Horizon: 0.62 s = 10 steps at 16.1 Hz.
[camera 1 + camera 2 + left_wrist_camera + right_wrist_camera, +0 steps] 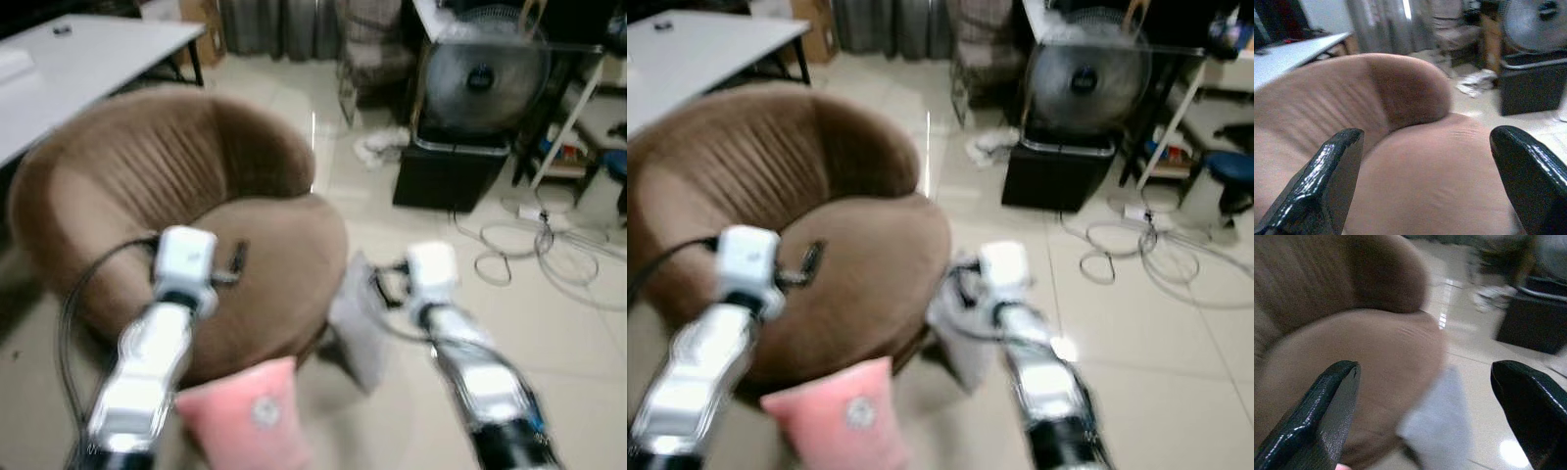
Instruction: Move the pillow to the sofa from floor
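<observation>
A pink pillow [250, 416] with a pale emblem lies on the floor in front of the sofa, low between my two arms. The sofa [176, 196] is a round brown armchair with a ribbed back. My left gripper [233, 258] hovers over the seat cushion; in the left wrist view its fingers [1327, 181] stand wide apart with only the brown seat between them. My right gripper [380, 284] is at the sofa's right edge, open, above a pale grey flat thing [1437, 421] that leans against the sofa's side. Neither gripper touches the pillow.
A white table [78, 59] stands at the back left. A large fan [480, 78] sits on a black box [446, 176] at the back right, with loose cables [549, 250] and a white cloth [382, 147] on the tiled floor.
</observation>
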{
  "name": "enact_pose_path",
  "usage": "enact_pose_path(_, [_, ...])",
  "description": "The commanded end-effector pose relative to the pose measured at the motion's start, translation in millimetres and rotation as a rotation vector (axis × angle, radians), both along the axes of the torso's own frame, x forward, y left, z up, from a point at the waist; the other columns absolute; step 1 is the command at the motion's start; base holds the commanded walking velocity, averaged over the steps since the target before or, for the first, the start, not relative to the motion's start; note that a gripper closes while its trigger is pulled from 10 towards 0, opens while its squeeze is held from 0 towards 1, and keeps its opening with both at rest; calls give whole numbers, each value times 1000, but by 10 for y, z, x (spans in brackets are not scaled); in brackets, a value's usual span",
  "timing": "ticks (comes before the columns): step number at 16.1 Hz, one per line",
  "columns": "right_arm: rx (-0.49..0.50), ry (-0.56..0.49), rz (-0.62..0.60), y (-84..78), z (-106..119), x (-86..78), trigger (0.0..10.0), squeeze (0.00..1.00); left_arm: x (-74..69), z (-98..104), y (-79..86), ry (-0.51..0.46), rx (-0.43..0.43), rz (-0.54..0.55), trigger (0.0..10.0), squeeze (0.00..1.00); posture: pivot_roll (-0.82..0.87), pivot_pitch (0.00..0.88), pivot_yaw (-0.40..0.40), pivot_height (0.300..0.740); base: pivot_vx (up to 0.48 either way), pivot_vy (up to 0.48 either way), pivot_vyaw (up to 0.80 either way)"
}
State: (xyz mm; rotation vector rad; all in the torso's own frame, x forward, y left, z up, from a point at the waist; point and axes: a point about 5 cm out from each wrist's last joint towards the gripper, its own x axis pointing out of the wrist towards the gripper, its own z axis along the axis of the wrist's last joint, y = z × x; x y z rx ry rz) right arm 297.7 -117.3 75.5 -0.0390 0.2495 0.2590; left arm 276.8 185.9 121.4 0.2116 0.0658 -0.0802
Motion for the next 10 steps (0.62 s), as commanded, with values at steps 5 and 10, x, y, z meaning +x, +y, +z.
enact_pose_path(5, [-40,-13,-33,-136,23,28,10000,0,32,28,-83,-15,-3,-27,10000,0,143,0,26,740,0,480,0])
enact_pose_path(10, [-40,-12,-33,-126,19,34,10000,0,34,30,-71,-16,0,-23,10000,0,146,0,26,740,0,480,0])
